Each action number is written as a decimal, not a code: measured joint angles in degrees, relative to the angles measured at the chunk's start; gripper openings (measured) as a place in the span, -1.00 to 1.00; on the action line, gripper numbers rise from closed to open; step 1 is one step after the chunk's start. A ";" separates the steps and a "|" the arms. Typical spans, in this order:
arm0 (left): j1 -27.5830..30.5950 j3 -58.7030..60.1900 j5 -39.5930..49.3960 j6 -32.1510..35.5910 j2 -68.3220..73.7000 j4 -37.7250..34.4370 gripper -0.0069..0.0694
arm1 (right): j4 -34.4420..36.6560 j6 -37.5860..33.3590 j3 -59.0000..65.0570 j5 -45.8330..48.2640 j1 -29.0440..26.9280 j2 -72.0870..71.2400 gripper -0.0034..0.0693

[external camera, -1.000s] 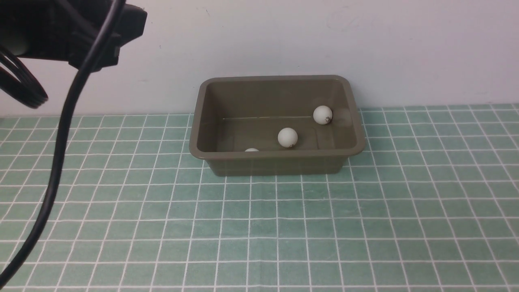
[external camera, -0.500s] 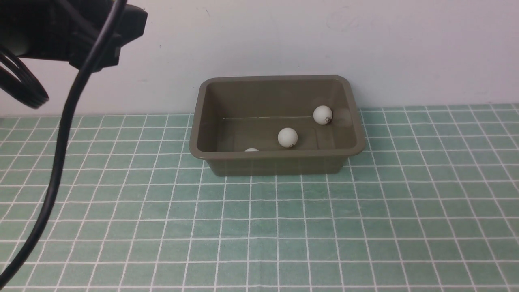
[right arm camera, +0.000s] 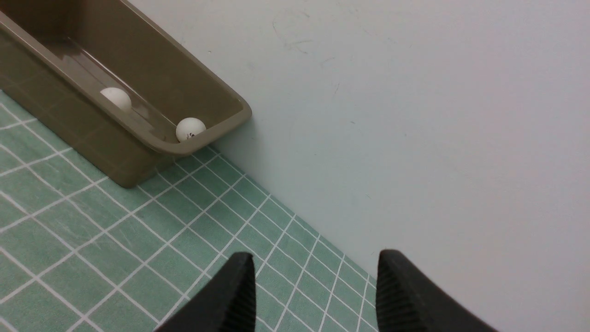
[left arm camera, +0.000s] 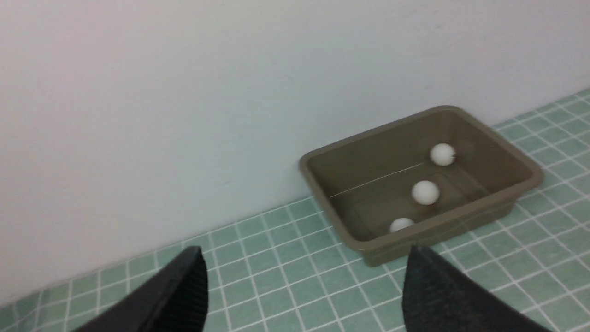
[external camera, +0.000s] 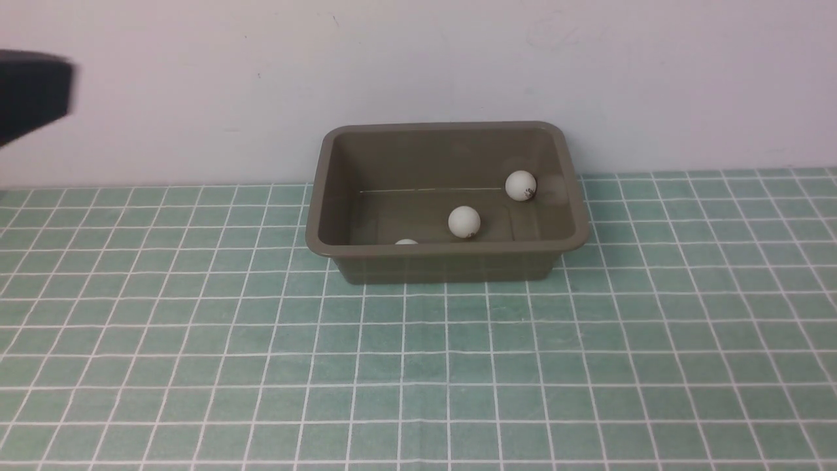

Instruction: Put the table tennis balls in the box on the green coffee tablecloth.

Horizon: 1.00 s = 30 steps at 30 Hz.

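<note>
The olive-brown box (external camera: 444,267) stands on the green coffee tablecloth (external camera: 418,373) against the back wall. Three white table tennis balls lie inside it: one at the right (external camera: 520,185), one in the middle (external camera: 464,222), and one (external camera: 406,242) mostly hidden behind the front rim. In the left wrist view my left gripper (left arm camera: 304,251) is open and empty, well back from the box (left arm camera: 465,226), with the balls (left arm camera: 425,192) visible inside. In the right wrist view my right gripper (right arm camera: 315,256) is open and empty, away from the box (right arm camera: 92,138), facing the wall.
A white wall runs right behind the box. A black part of my left arm (external camera: 33,91) shows at the far left, high above the cloth. The cloth stretches wide in front of and on both sides of the box.
My left arm and its black cable have pulled out to the left of the front view; only a black edge remains. The box and balls have not moved.
</note>
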 joint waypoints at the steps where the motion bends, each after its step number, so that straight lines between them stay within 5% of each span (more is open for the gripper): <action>1: 0.43 1.34 0.06 -1.32 -1.00 1.58 0.52 | 0.00 0.00 0.00 0.05 0.00 0.00 0.02; 13: 3.59 17.35 -3.89 -8.81 -8.13 8.97 0.52 | 0.00 0.00 0.00 0.11 0.00 0.00 0.02; 17: 3.59 21.29 -9.21 -8.34 -7.84 5.02 0.52 | 0.00 0.00 0.00 0.15 0.00 0.00 0.02; 25: 3.59 32.69 -32.02 4.84 -3.63 -21.09 0.52 | 0.00 0.00 0.00 0.18 0.00 0.00 0.02; 30: 3.59 40.27 -34.59 12.89 -4.03 -22.61 0.52 | 0.00 0.00 0.00 0.18 0.00 0.00 0.02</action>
